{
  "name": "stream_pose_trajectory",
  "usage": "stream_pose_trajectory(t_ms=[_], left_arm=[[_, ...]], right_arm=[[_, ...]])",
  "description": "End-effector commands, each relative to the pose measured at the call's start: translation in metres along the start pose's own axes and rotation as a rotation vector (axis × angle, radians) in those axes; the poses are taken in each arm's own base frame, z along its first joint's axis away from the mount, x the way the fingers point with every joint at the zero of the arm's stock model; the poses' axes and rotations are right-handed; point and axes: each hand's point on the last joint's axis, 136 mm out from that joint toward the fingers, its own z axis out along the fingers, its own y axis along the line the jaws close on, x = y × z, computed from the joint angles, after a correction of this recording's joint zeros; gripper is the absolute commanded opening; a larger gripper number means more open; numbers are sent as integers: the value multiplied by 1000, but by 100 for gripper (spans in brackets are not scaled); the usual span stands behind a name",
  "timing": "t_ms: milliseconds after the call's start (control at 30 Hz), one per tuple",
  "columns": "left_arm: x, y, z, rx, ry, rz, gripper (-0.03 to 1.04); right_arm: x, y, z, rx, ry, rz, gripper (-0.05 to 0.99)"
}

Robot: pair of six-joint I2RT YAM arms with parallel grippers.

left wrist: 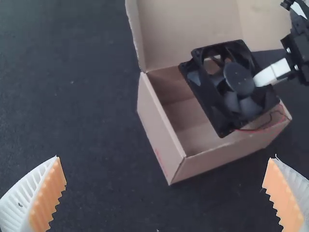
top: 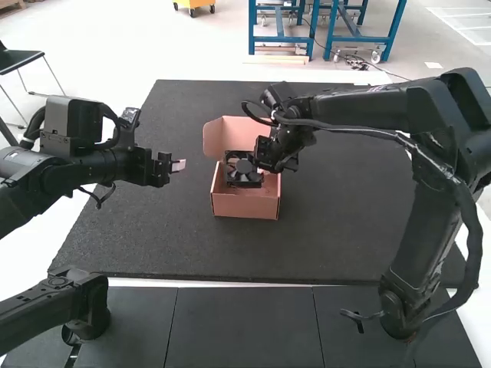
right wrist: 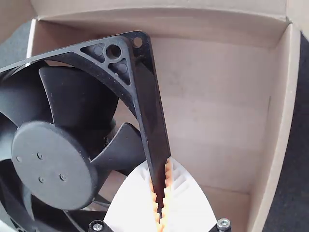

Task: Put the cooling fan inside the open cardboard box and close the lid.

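Beside the right end effector (right wrist: 161, 170), the black square plastic cooling fan (right wrist: 48, 164) runs off the picture's edge and hides part of the brown cardboard box (right wrist: 281, 121).

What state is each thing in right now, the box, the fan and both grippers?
cardboard box: open, lid flap standing up.
cooling fan: tilted, partly inside the box, not lying flat.
right gripper: shut on the fan's frame edge.
left gripper: open, beside the box, holding nothing.
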Motion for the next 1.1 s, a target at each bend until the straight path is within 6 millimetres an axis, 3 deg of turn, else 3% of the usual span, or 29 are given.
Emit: stream_pose_trajectory(t_ms=[0,200,433,900,1067], left_arm=[[-2,1,-4,0,-22,-15,96],[-1,1,-5,0,-21,-16,96],[-2,0,-5,2,-23,-18,96],[-4,-1,-5,11,-33,-29,96],[-7,-1,-5,11,-44,-31,96]], right_arm=[[-24,1,-10,2,-72,-6,-2],[-33,-13,-7,27,-92,17,-2],[-32,-16,3,36,-81,16,-2],[-24,-17,25,49,-28,0,-2],[-16,-5,27,26,6,-25,-2]])
